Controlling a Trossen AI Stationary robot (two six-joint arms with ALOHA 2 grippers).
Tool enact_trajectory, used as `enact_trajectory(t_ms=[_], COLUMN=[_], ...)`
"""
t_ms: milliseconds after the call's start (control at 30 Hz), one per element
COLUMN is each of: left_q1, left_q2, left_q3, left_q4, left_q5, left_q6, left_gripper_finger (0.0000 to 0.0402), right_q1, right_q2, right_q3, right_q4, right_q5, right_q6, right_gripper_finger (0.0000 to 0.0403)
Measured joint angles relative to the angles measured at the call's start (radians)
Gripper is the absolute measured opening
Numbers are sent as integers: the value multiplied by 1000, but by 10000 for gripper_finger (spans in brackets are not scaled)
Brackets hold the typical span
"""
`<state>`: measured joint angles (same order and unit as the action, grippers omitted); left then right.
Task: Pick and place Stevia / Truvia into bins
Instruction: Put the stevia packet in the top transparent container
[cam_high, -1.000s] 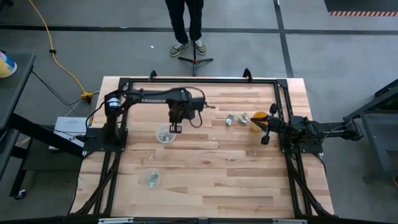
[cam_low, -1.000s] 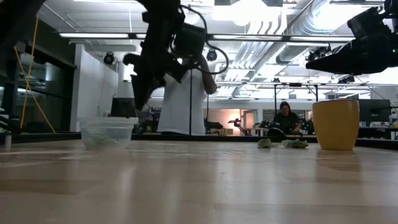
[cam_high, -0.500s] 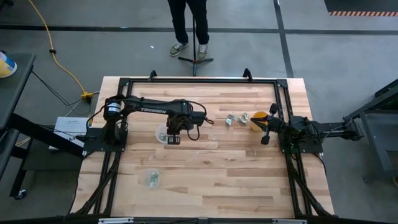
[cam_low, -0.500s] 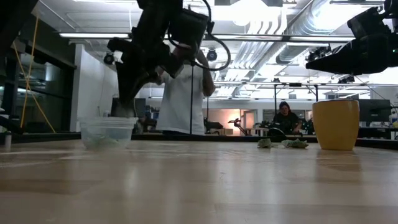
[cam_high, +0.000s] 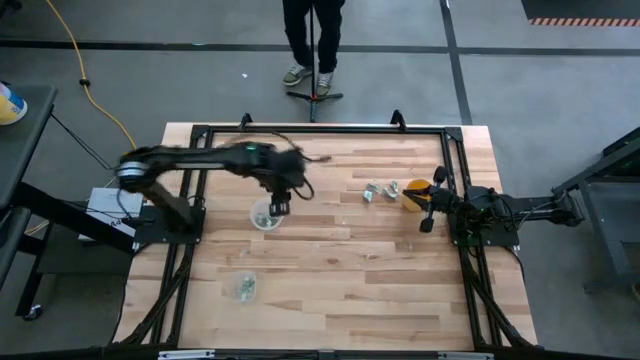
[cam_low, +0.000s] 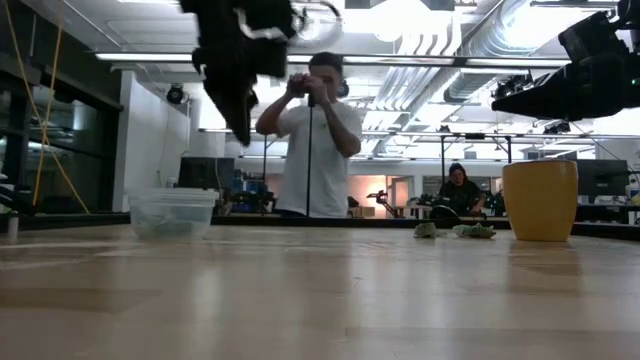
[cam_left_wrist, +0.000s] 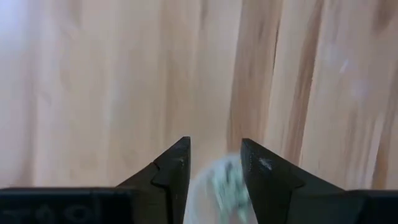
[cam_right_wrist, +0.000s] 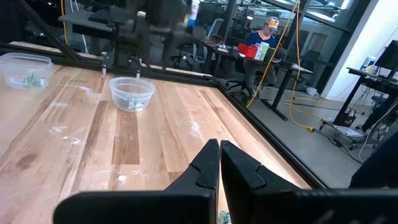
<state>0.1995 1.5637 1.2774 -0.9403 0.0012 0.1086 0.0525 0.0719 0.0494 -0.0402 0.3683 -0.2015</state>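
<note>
My left gripper (cam_left_wrist: 214, 155) hangs open above the nearer-to-centre clear cup (cam_high: 266, 216), which holds pale green packets (cam_left_wrist: 225, 185) and shows blurred between the fingers in the left wrist view. In the low view this gripper (cam_low: 240, 120) is well above the cup's rim (cam_low: 172, 195). A second clear cup (cam_high: 244, 287) with packets stands closer to the near edge. Loose packets (cam_high: 376, 190) lie flat on the table right of centre, beside a yellow cup (cam_high: 414, 195). My right gripper (cam_right_wrist: 219, 149) waits shut at the table's right side (cam_high: 428, 222).
The black frame rails (cam_high: 320, 130) run around the table's edges. A person (cam_low: 312, 140) stands beyond the far edge, holding a stand. Bare wood lies between the two clear cups and the loose packets (cam_low: 455, 230).
My left gripper dipped down to the clear cup's rim, then rose up clear of it again, ending a little toward the far edge; the arm's elbow swung toward the table's left. The cup stayed in place.
</note>
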Motion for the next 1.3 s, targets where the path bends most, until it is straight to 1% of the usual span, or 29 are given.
enact_trajectory(t_ms=[67, 233, 300, 400, 500, 633, 800, 933, 967, 1033, 1133, 1167, 1233, 1300], left_q1=[19, 39, 38, 36, 36, 36, 36, 36, 36, 36, 36, 36, 36, 36], left_q2=[-122, -430, -530, -643, -715, -754, -756, -756, -756, -756, -756, -756, -756, -756], left_q3=[-120, -450, -555, -656, -693, -704, -705, -705, -705, -705, -705, -705, -705, -705], left_q4=[166, 574, 699, 821, 825, 815, 806, 807, 807, 806, 790, 778, 754, 744], left_q5=[21, 21, 17, 14, 5, -42, -69, -85, -85, -85, -87, -90, -91, -91], left_q6=[15, 49, 66, 90, 97, 100, 126, 124, 124, 123, 122, 118, 104, 94], left_gripper_finger=[176, 176, 177, 177, 177, 177, 177, 177, 177, 177, 177, 177, 177, 177], right_q1=[0, 0, 0, 0, 0, -8, -53, -124, -145, -186, -227, -234, -238, -238], right_q2=[-1, 0, 0, 0, 12, 89, 277, 460, 503, 586, 713, 755, 836, 911], right_q3=[0, 0, 0, 0, 0, 26, 123, 232, 259, 307, 355, 369, 390, 403], right_q4=[0, 33, 75, 159, 236, 262, 258, 229, 206, 173, 148, 148, 150, 149], right_q5=[0, 0, 0, 0, 25, 102, 96, 97, 79, -2, -192, -238, -290, -300], right_q6=[1, -5, -3, -1, 2, 7, 21, -10, -13, -10, -8, -8, -10, -23], right_gripper_finger=[7, 7, 7, 11, 34, 95, 173, 205, 207, 209, 205, 202, 198, 193])
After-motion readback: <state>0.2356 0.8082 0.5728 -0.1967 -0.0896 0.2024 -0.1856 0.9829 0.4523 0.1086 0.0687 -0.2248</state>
